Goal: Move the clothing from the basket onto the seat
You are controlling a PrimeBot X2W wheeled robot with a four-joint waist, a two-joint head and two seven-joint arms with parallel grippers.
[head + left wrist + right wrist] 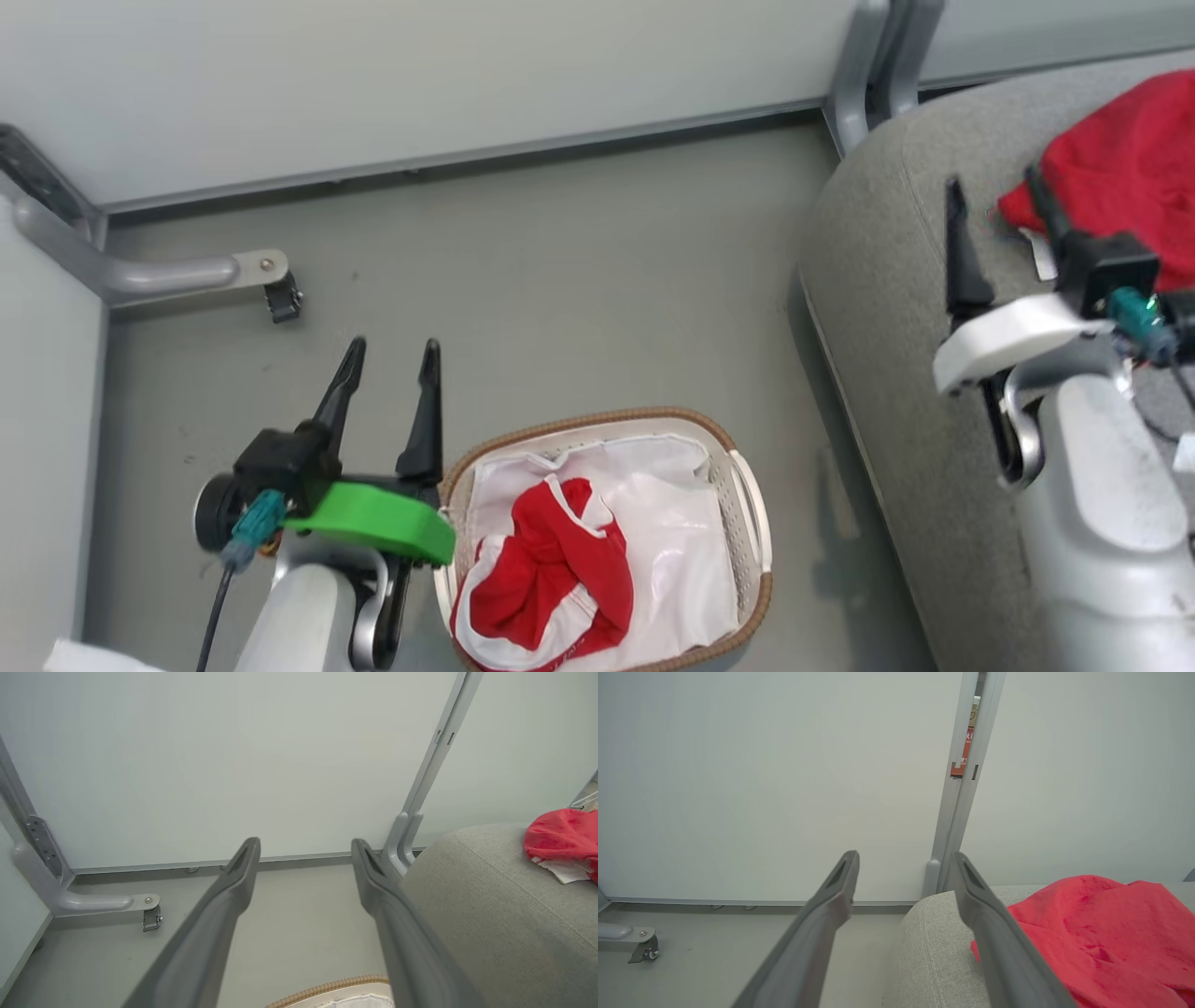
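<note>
You're about halfway, by my read: one red garment [1120, 159] on seat [887, 280] at 2 o'clock; second garment [551, 569] left in basket [597, 418] at 6. Both spread, empty: left gripper [392, 347], right gripper [991, 179].

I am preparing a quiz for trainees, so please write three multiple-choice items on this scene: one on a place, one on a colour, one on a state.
1. Where does the basket stand? A on the floor beside the seat; B on the seat; C on a shelf.
2. What colour is the basket's liner? A blue; B white; C black.
3. How are the left gripper's jaws? A shut on cloth; B shut, empty; C open, empty.
A: the basket sits on grey floor. B: white liner under the red garment. C: jaws apart, floor between.
</note>
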